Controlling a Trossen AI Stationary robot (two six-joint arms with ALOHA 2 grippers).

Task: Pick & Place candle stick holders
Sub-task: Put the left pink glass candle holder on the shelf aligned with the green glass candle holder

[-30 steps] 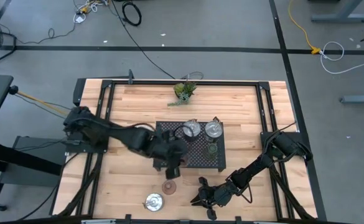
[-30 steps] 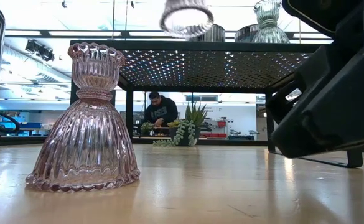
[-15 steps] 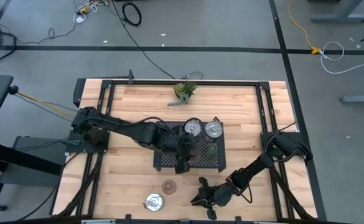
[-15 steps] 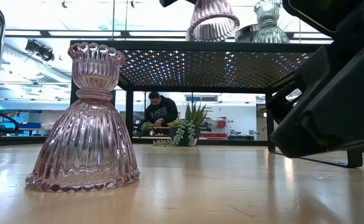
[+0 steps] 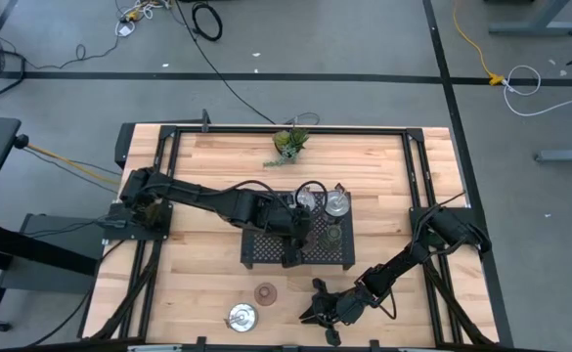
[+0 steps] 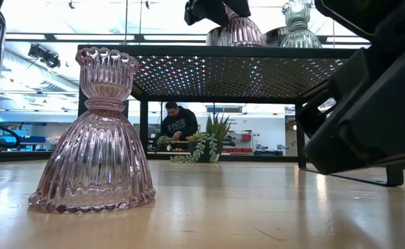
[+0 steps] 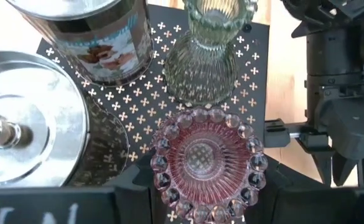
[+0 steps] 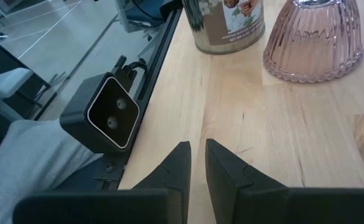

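My left gripper (image 5: 298, 233) is over the black perforated rack (image 5: 266, 249) at mid-table, shut on a pink ribbed glass candle stick holder (image 7: 203, 163). In the low view that holder (image 6: 234, 31) stands upright with its base level with the rack top. Whether it rests there, I cannot tell. An olive-green holder (image 7: 208, 53) stands on the rack just beyond it. A second pink holder (image 5: 265, 292) stands on its wide base on the wood near the front edge. My right gripper (image 8: 195, 163) waits low near the front edge, shut, with nothing in it. My left gripper pinches the pink holder's upper part, just below its beaded cup rim (image 7: 163, 186), between its two fingers. The fingers come slanting down from the table's left. The holder is upright with its flared base down (image 6: 235, 38). The pads themselves are hidden under the rim.
Two silver tins (image 5: 305, 200) (image 5: 336, 203) stand on the rack's far side, close to the held holder. Another silver tin (image 5: 242, 316) stands at the front edge. A leafy plant sprig (image 5: 289, 145) sits at the far edge. Bare wood lies left of the rack.
My left gripper has gone toward the table's right and far edge, from the rack's near left corner to over the rack. It has sunk a little and stayed shut. The pink holder went with it, upright.
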